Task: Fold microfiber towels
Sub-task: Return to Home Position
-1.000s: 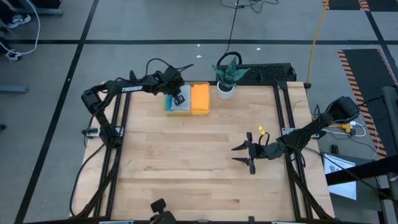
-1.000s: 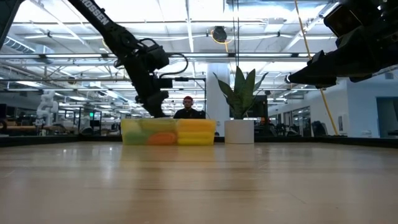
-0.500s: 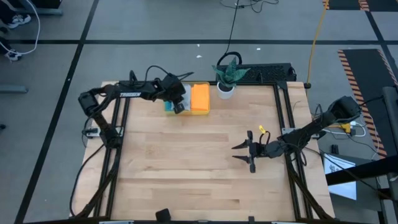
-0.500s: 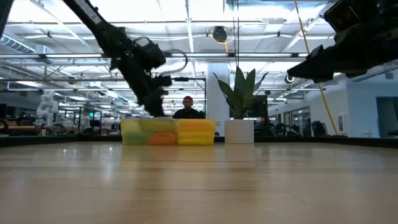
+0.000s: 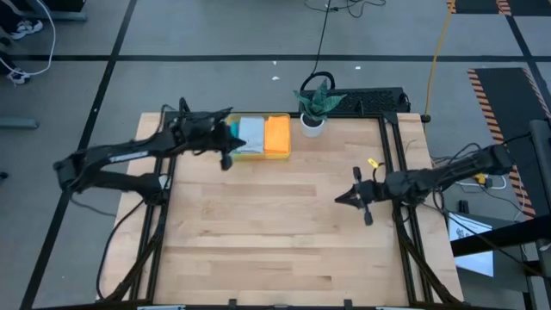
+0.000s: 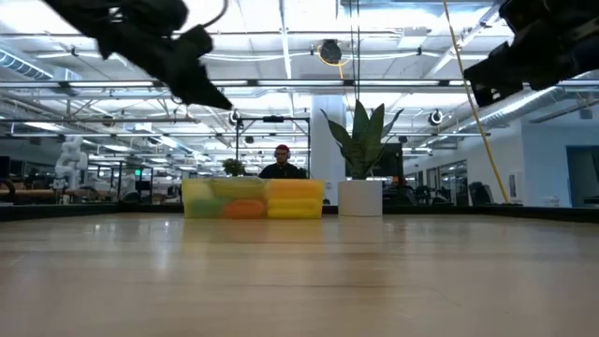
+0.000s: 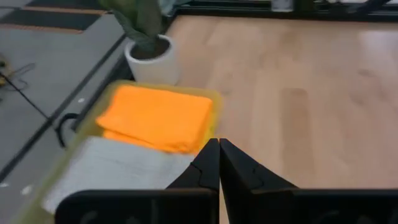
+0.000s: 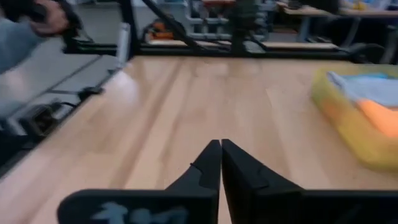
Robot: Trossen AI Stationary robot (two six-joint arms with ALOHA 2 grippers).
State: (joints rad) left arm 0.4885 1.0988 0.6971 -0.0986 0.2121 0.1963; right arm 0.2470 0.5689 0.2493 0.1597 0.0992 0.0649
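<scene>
Left gripper (image 7: 219, 149) hung beside the yellow tray (image 7: 215, 101) at the table's back edge, fingers pressed together, empty. In the tray lay the grey towel (image 7: 112, 173) and orange towel (image 7: 158, 117), folded; more cloths beneath them showed through the tray's side. Right gripper (image 8: 221, 150) hovered over the table's right side, fingers likewise together.

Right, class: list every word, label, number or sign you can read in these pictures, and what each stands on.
No text here can be read.
White lettering on the left arm, high view: too small to read.
Pale marks at the base of the right pincer, right wrist view: blurred.
</scene>
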